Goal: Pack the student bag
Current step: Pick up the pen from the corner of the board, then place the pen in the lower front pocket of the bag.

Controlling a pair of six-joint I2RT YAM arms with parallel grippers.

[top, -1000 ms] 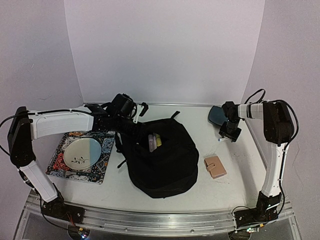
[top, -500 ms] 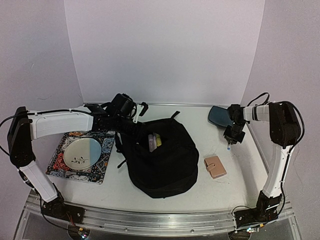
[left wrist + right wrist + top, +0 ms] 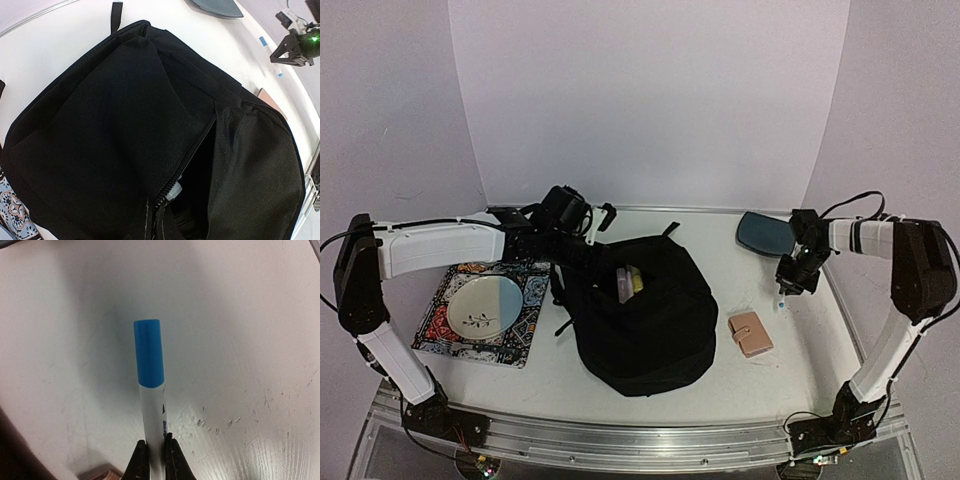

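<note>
Student bag [image 3: 642,325]: pink item [image 3: 622,285], yellow item [image 3: 636,283] inside

Black student bag [image 3: 650,330], unzipped, flat, ctr

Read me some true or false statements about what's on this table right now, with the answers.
1. The right gripper grips a blue-capped marker. True.
2. The student bag is zipped shut. False: its top gapes open, and items show inside.
3. The plate sits on a patterned mat. True.
4. The tan wallet lies inside the bag. False: it lies on the table, to the right of the bag.
</note>
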